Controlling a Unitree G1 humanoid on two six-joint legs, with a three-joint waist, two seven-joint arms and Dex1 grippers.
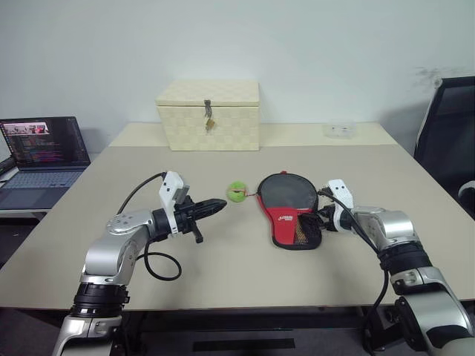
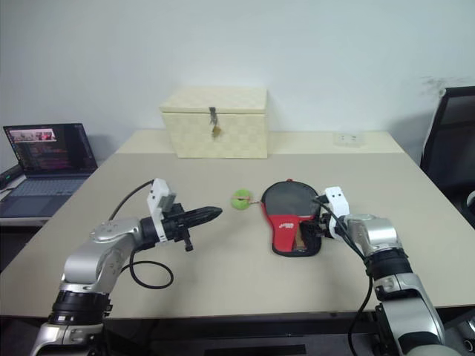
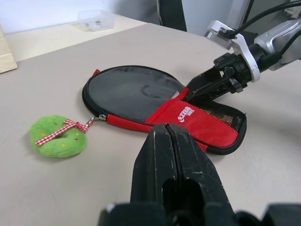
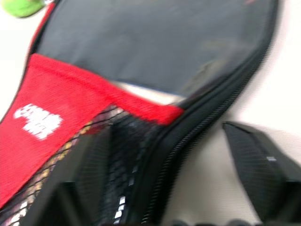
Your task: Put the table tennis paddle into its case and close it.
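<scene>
- Landmark: the cream latched box (image 1: 208, 115) at the back of the bench (image 1: 223, 267).
- The case (image 1: 291, 210) lies flat on the bench, in front of the box and off toward the robot's right; round end faces the box, narrow mesh-pocket end faces the robot.
- The table tennis paddle (image 3: 129, 92) looks to be already inside: black rubber face shows through the open flap, handle tucked under the red logo panel. Insertion looks done; zipping is what's left, by my read.
- Zipper pull carries a green felt charm (image 1: 237, 192) with a checked ribbon, lying on the bench just beside the case's round end, on its left.
- Right tool (image 1: 320, 219): fingers spread, straddling the case's edge at the handle end, one finger over the mesh, one on the bench outside the zipper. Not yet pinching, as far as I can tell.
- Left tool (image 1: 215, 206): fingers pressed together, empty, hanging above the bench left of the charm, pointing at it.
- Handling, as judgement: paddle is stiff and light, so the filled case should slide as one flat slab. Fabric is soft and floppy, and the flap will buckle if pushed.
- Best holds: pin the narrow handle end, where the stiff handle backs the fabric; pull the zip by the charm or its ribbon.
- Risk: light case skids on the smooth bench if the pull isn't countered.
</scene>
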